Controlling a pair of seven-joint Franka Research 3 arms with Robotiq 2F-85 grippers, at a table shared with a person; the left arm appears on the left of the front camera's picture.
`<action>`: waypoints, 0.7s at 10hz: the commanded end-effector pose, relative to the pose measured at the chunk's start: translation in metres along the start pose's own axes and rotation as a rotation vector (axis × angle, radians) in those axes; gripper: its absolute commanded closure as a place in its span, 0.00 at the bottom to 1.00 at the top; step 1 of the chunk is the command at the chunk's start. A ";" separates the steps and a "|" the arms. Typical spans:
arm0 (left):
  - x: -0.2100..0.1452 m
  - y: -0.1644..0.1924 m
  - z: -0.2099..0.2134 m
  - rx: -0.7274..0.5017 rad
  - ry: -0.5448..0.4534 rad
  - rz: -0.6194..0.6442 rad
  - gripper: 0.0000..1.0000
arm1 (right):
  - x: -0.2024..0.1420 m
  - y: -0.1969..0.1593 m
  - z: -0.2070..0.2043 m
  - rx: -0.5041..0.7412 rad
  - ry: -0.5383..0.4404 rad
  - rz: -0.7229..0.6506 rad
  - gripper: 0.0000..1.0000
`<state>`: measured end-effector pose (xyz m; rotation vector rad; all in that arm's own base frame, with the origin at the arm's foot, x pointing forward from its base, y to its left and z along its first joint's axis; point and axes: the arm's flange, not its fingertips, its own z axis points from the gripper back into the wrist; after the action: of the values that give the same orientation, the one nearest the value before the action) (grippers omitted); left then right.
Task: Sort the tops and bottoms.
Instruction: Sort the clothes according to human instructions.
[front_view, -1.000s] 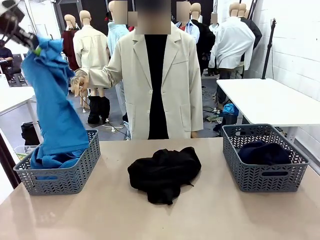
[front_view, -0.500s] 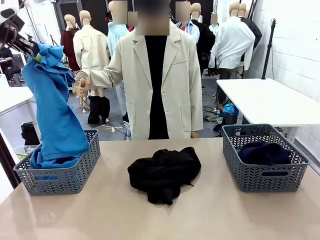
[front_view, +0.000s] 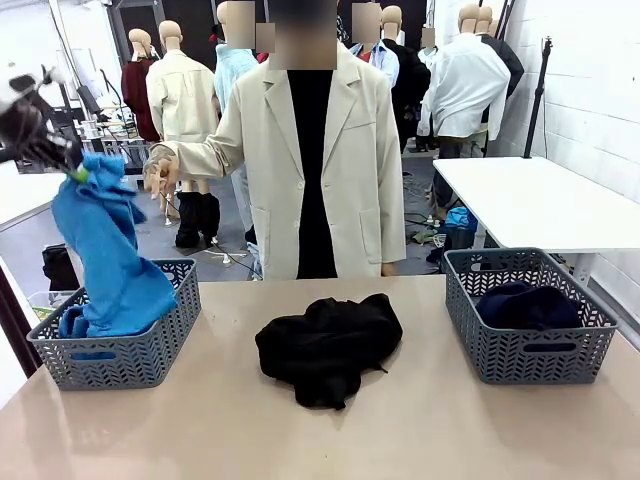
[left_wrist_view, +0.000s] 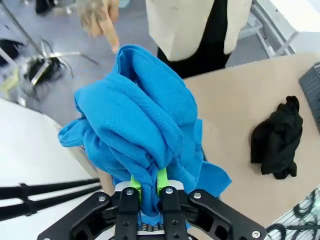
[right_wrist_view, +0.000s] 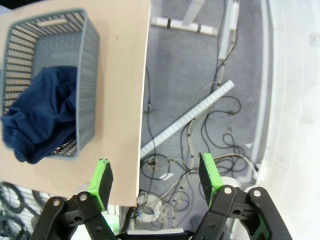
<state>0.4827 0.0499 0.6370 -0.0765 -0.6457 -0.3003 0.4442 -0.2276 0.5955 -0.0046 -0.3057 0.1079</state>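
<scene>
The left pincer (front_view: 72, 168) is clenched on a blue garment (front_view: 108, 255), held up over the left basket (front_view: 130, 350) with its lower folds lying inside. Toward the middle of the table (front_view: 420, 430) from that basket lies a black garment (front_view: 328, 345), bare tabletop all around it. Beyond it, near the far right edge, the right basket (front_view: 530, 355) holds a dark navy garment (front_view: 525, 303). The right pincer (right_wrist_view: 155, 177) hangs released past the table's edge, over floor cables. No print can be read.

Left tool (left_wrist_view: 148, 184) clamped; right tool (right_wrist_view: 156, 181) wide apart.
</scene>
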 end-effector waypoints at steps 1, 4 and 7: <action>-0.017 0.008 -0.033 -0.034 0.030 0.093 1.00 | -0.001 0.002 0.001 -0.012 0.012 0.010 0.14; -0.072 0.013 -0.093 -0.108 0.218 0.208 1.00 | -0.001 0.002 0.001 -0.012 0.012 0.010 0.14; -0.108 -0.006 -0.112 -0.191 0.368 0.229 1.00 | -0.001 0.002 0.001 -0.012 0.012 0.010 0.14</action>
<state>0.4761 0.0593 0.4773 -0.2332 -0.2914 -0.1628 0.4442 -0.2275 0.5956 -0.0046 -0.3057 0.1081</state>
